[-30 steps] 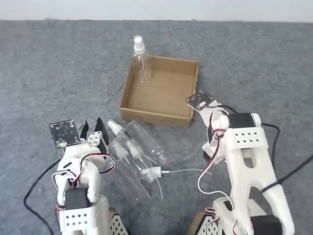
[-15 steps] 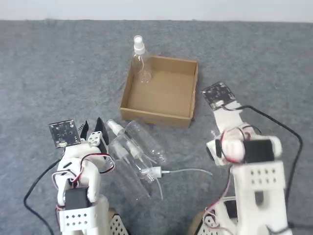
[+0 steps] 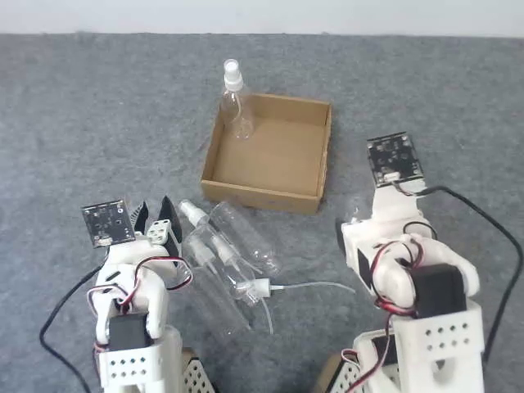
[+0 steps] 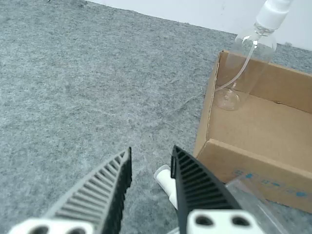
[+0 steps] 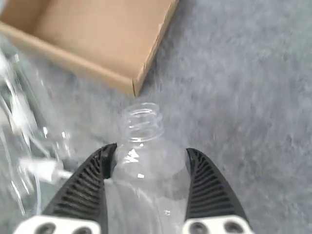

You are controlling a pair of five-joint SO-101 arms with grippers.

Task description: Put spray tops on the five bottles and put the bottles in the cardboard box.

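Bottles are the job, and one open-necked bottle (image 5: 143,168) with no spray top sits clamped between the jaws of my right gripper (image 5: 150,152), neck pointing away from the wrist, above the grey table (image 3: 74,106) just off the near right corner of the cardboard box (image 3: 304,190). Over the last second that arm has mainly lifted upward, so I judge the bottle is being carried clear for capping, not dropped into the box. My left gripper (image 3: 154,214) has not moved: it sits with its jaws apart and nothing between them, by the left side of the pile of bottles (image 3: 233,241) lying between the box and the table's near edge. A loose spray top (image 3: 260,286) with its long tube lies at the pile's near side. One capped bottle (image 3: 235,102) already stands in the box's far left corner, so most of the work remains. Next I expect to need the left gripper on that spray top.
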